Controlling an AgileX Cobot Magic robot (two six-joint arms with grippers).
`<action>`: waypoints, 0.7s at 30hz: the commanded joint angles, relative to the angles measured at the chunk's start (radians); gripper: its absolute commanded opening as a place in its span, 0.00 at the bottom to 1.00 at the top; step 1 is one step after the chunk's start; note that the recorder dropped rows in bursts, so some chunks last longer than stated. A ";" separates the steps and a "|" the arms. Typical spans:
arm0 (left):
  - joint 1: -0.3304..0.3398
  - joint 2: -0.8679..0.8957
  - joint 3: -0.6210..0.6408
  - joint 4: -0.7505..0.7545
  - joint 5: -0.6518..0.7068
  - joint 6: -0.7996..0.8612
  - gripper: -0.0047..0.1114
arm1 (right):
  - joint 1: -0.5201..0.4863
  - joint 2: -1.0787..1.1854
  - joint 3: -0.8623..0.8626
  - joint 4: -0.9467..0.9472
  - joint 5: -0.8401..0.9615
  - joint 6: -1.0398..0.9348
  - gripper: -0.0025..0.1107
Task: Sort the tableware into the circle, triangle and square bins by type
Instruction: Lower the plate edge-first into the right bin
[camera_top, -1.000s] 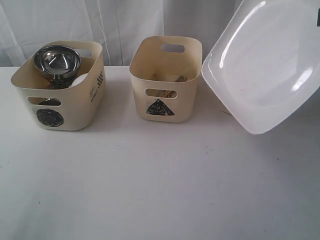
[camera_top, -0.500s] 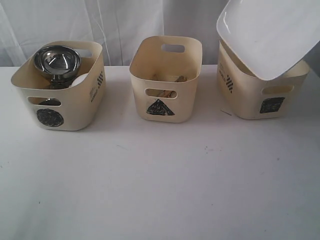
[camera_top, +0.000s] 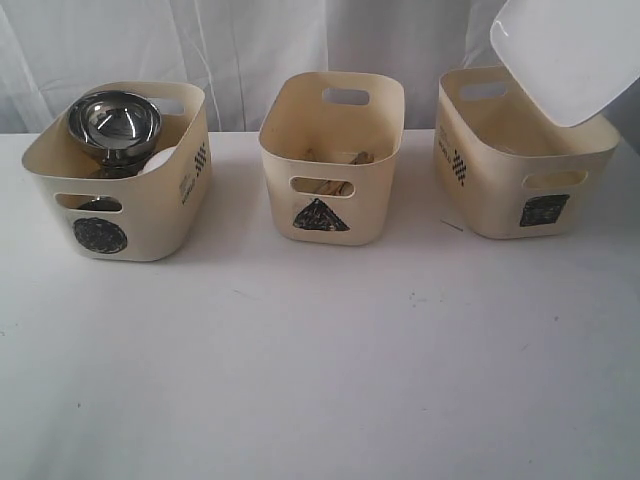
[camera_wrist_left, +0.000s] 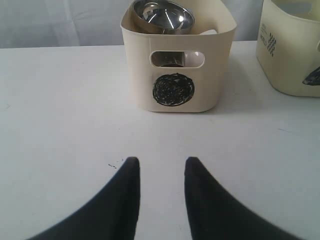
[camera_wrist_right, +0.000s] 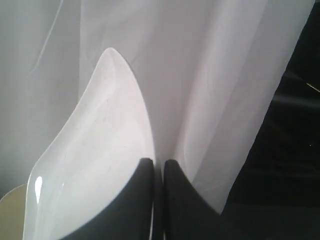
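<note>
The large white square plate (camera_top: 570, 50) hangs tilted over the back right corner of the square bin (camera_top: 490, 190). In the right wrist view my right gripper (camera_wrist_right: 159, 162) is shut on the rim of the plate (camera_wrist_right: 95, 145). A steel bowl (camera_top: 113, 122) sits high in the circle bin (camera_top: 150, 215), over a white bowl (camera_top: 160, 160). Wooden chopsticks (camera_top: 335, 157) lie in the triangle bin (camera_top: 280, 200). My left gripper (camera_wrist_left: 161, 162) is open with nothing between its fingers, well above the table and facing the circle bin (camera_wrist_left: 140, 65). Neither gripper shows in the exterior view.
A white curtain hangs close behind the three bins. The bins stand in a row along the back of the white table (camera_top: 320, 370). The triangle bin (camera_wrist_left: 290, 55) shows at the edge of the left wrist view.
The plate has moved up and to the right, shrinking in view and uncovering the square bin. The left gripper and the other two bins have not moved.
</note>
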 joint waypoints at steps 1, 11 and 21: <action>-0.003 -0.005 0.005 -0.007 0.004 0.001 0.35 | -0.008 0.061 -0.055 0.010 -0.065 -0.003 0.02; -0.003 -0.005 0.005 -0.007 0.004 0.001 0.35 | -0.008 0.180 -0.103 0.010 -0.094 -0.013 0.02; -0.003 -0.005 0.005 -0.007 0.004 0.001 0.35 | -0.008 0.252 -0.110 0.010 -0.120 -0.013 0.02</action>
